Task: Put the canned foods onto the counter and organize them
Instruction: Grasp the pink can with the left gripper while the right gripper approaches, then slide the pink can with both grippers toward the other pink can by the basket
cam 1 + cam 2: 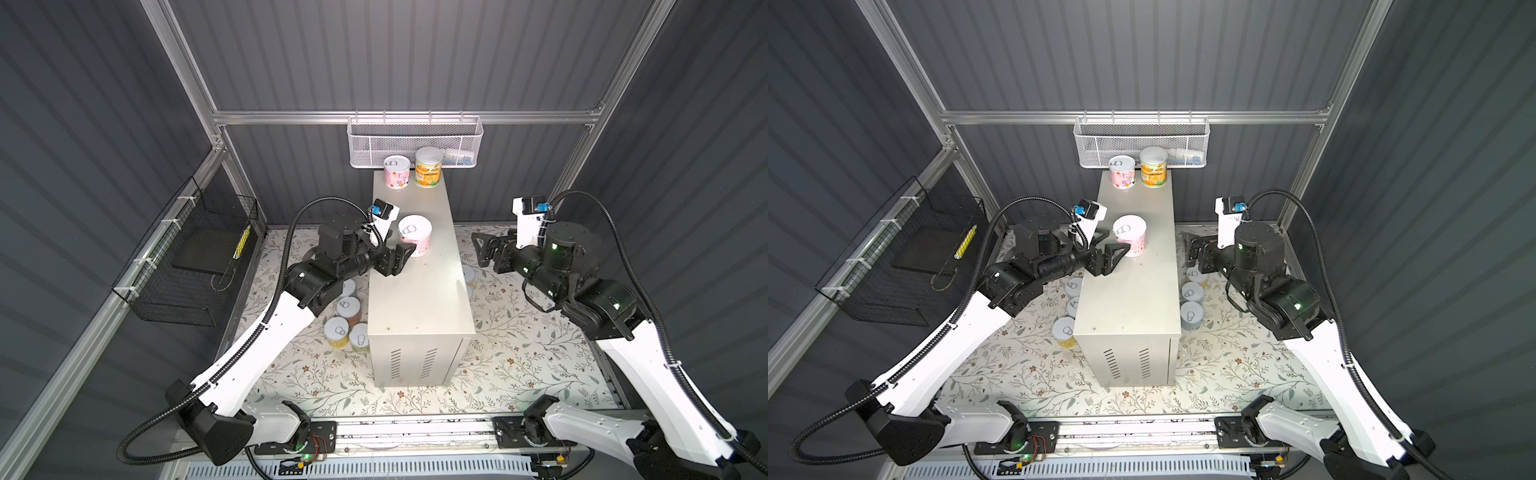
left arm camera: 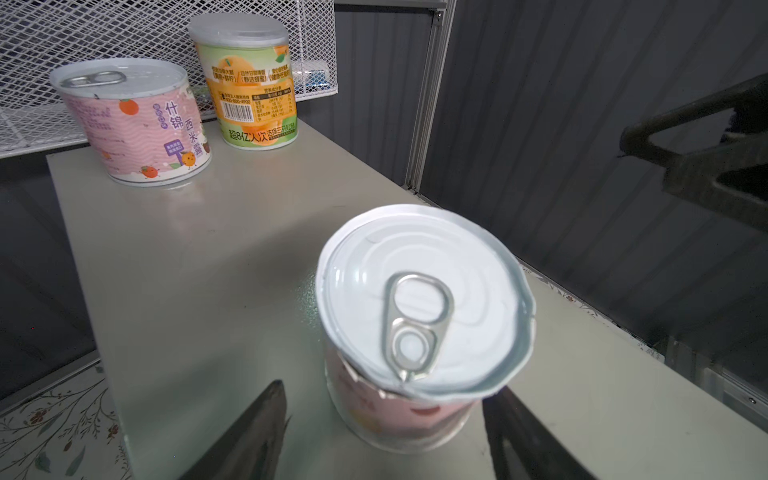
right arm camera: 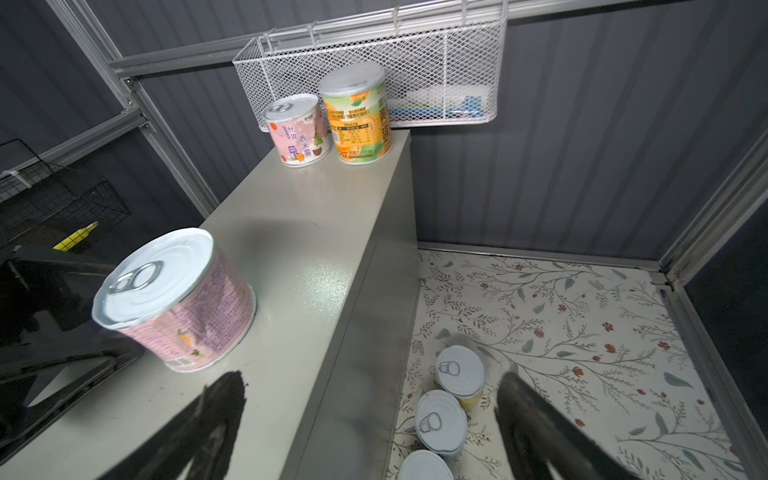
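The counter (image 1: 419,299) (image 1: 1133,299) is a tall cream-white box. At its far end stand a pink can (image 1: 397,171) (image 2: 133,120) and a taller orange-green can (image 1: 429,166) (image 3: 357,112). A wider pink can (image 1: 414,235) (image 1: 1129,235) (image 2: 424,307) (image 3: 174,299) with a dented lid rim stands mid-counter. My left gripper (image 1: 401,243) (image 2: 386,392) straddles it, open, with a gap showing at one finger. My right gripper (image 1: 478,249) (image 3: 370,382) hovers open off the counter's right edge, above floor cans (image 3: 459,370) (image 1: 1192,291). More cans (image 1: 336,330) stand left of the counter.
A white mesh basket (image 1: 413,141) hangs on the back wall just behind the counter's far end. A black wire basket (image 1: 195,266) hangs on the left wall. The floral surface (image 1: 519,353) surrounds the counter, and aluminium frame posts stand at the corners.
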Controlling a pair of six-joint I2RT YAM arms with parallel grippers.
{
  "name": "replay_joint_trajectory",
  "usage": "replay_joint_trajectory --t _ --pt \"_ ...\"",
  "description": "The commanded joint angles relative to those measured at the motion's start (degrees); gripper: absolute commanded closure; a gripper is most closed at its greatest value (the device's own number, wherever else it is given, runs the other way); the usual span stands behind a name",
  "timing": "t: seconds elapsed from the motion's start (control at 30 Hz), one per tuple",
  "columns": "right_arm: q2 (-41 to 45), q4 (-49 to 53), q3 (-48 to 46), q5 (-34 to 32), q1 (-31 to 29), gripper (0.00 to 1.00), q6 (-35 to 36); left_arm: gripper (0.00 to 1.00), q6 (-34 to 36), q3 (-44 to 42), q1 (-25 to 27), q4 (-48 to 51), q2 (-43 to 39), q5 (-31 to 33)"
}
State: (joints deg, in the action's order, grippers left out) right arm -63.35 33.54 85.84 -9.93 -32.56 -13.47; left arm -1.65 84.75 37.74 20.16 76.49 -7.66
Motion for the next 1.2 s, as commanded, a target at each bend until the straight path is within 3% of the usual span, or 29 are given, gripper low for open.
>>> replay_joint_trajectory --t 0.0,0.1,0.37,0.77,0.87,0.97,1.17 --pt "-3.3 -1.3 1.7 8.8 0.0 0.07 0.0 0.24 1.4 2.2 0.1 -1.4 1.0 3.7" --pt "-5.3 -3.1 2.1 13.6 0.1 0.10 0.1 0.24 1.9 3.4 0.1 -1.4 2.7 7.3" --pt "-9.8 -9.1 3.4 18.7 0.0 0.24 0.2 0.22 3.2 10.6 -0.8 -0.1 9.7 13.7" --pt "-21.2 -14.7 10.2 17.6 0.0 0.39 -0.1 0.22 0.2 15.9 -7.5 -0.5 15.4 11.0" --pt "-24.4 -15.4 12.4 16.7 0.0 0.40 0.7 0.22 0.1 15.9 -8.5 -1.0 15.4 11.0" --pt "-28.2 -14.1 16.3 15.9 0.0 0.48 1.3 0.22 0.1 15.4 -9.1 -1.2 14.7 11.7" --pt "-32.5 -14.4 20.3 17.2 0.0 0.49 1.4 0.23 -1.5 13.1 -11.9 -1.1 11.7 11.5"
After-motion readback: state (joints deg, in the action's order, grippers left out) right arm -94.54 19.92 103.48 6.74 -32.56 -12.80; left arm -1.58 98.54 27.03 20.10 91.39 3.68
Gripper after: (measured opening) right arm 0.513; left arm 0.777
